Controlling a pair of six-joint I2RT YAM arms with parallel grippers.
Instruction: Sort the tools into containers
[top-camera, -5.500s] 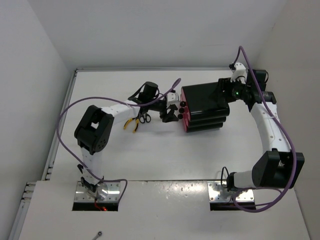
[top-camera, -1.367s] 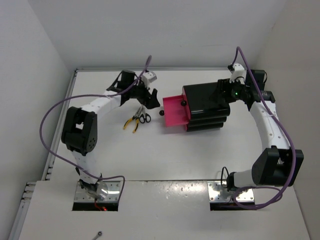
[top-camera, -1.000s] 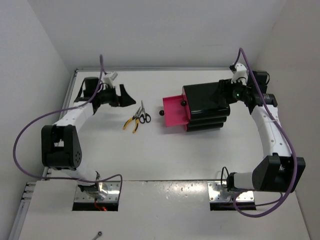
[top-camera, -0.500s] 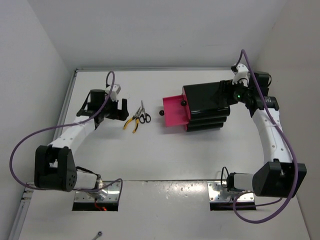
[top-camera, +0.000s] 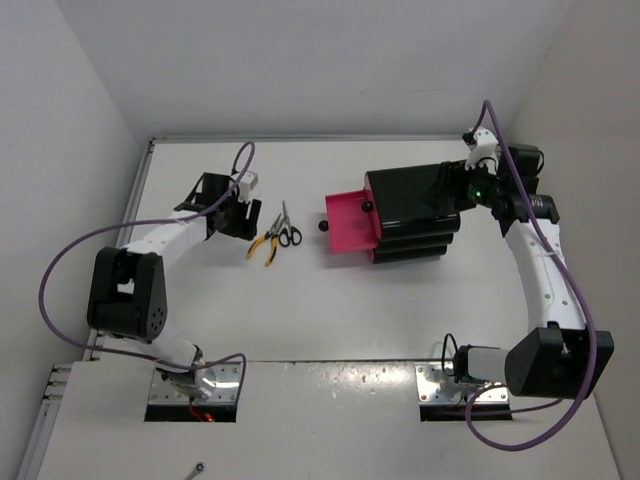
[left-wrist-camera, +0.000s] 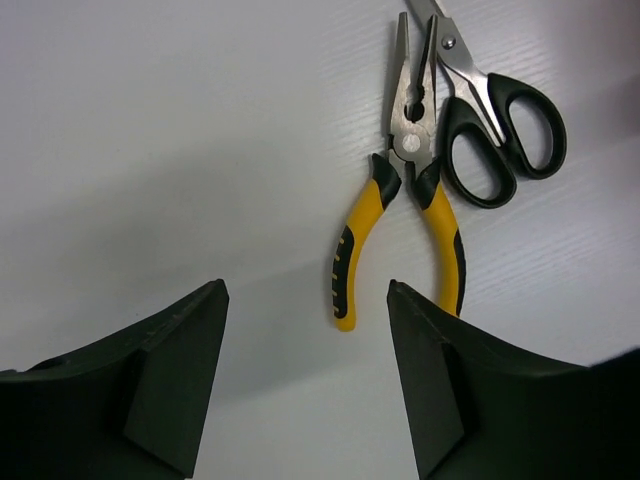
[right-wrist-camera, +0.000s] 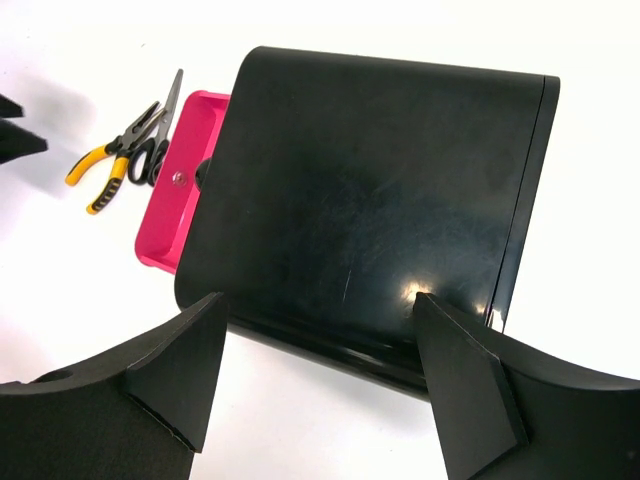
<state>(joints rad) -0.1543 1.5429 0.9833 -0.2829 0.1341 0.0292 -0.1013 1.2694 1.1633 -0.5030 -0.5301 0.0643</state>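
Yellow-handled pliers (top-camera: 263, 246) (left-wrist-camera: 400, 225) and black-handled scissors (top-camera: 287, 233) (left-wrist-camera: 495, 125) lie side by side on the white table, left of the containers. My left gripper (top-camera: 247, 217) (left-wrist-camera: 305, 375) hovers just left of the pliers, open, with the end of one handle between its fingers. The glossy black drawer box (top-camera: 412, 208) (right-wrist-camera: 370, 190) has its top pink drawer (top-camera: 346, 223) (right-wrist-camera: 178, 185) pulled out toward the tools. My right gripper (top-camera: 453, 186) (right-wrist-camera: 315, 370) sits over the box's rear top with its jaws apart, open.
White walls close in the table at the back and both sides. The lower drawers (top-camera: 376, 250) sit pushed in. The left arm's purple cable (top-camera: 70, 262) loops out over the table's left side. Bare table lies in front of the tools and the box.
The top drawer has come out since the earliest frame. My left arm swung left from the box to just beside the pliers. The right arm barely moved.
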